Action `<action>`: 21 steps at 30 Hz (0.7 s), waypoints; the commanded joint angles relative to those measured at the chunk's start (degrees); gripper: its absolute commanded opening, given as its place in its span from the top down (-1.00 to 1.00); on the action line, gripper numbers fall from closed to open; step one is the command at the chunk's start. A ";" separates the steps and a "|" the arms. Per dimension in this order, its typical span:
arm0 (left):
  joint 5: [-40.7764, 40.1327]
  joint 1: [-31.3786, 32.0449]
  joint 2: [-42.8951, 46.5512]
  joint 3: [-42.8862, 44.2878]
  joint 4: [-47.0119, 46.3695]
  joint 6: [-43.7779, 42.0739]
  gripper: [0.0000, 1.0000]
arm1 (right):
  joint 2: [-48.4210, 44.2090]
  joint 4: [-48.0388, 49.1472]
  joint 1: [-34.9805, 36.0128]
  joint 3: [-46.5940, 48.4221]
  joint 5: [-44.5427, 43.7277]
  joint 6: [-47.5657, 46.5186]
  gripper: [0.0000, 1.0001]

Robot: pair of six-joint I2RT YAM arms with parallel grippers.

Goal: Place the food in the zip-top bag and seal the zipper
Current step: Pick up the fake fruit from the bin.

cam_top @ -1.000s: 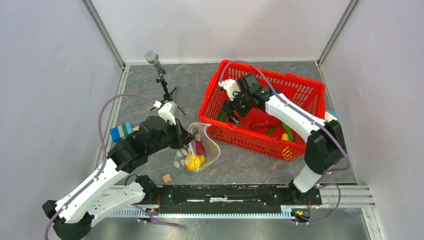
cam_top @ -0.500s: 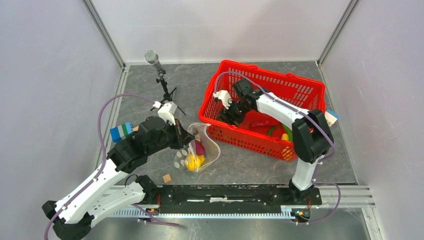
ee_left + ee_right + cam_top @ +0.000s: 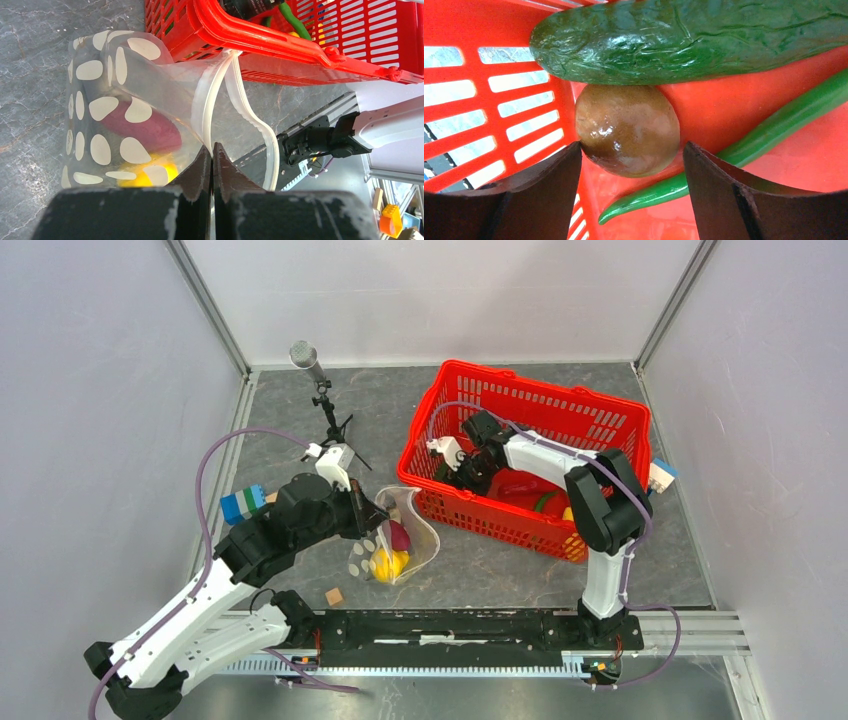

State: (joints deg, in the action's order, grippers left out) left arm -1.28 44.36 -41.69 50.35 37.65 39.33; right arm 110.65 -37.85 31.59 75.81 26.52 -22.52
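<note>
The dotted zip-top bag (image 3: 395, 540) lies beside the red basket's near left corner, mouth open; it also shows in the left wrist view (image 3: 115, 125). Inside are a magenta aubergine (image 3: 145, 127) and a yellow piece (image 3: 145, 175). My left gripper (image 3: 212, 155) is shut on the white zipper strip (image 3: 207, 100). My right gripper (image 3: 631, 160) is open, low inside the basket, its fingers on either side of a brown lump (image 3: 626, 130). A dark green vegetable (image 3: 684, 40) lies just beyond the lump and a green pod (image 3: 744, 145) beside it.
The red mesh basket (image 3: 600, 415) holds more food, including a red chilli (image 3: 520, 487). A microphone on a small tripod (image 3: 318, 390) stands at the back left. Blue-green blocks (image 3: 243, 503) and a wooden cube (image 3: 334, 596) lie on the left.
My right gripper has moved down and toward the basket's left wall, ending low around the brown lump. The left gripper and the bag have not moved.
</note>
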 commanded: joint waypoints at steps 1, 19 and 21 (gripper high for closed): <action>-0.57 -0.11 1.02 -0.16 -1.97 -0.99 0.90 | 0.93 3.89 -0.48 -2.87 -2.03 2.04 -0.58; -0.83 -0.08 1.02 -0.78 -2.23 -1.10 0.90 | -5.15 12.97 -2.31 -7.28 -8.89 11.78 0.36; -0.79 -0.06 1.04 -0.78 -2.23 -1.17 0.90 | -7.53 14.02 -2.67 -7.63 -7.81 12.64 0.46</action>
State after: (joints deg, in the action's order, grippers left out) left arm -1.37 44.36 -41.39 49.76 37.58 39.33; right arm 107.22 -26.50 30.26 69.60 23.05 -11.44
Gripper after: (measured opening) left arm 0.047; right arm 0.656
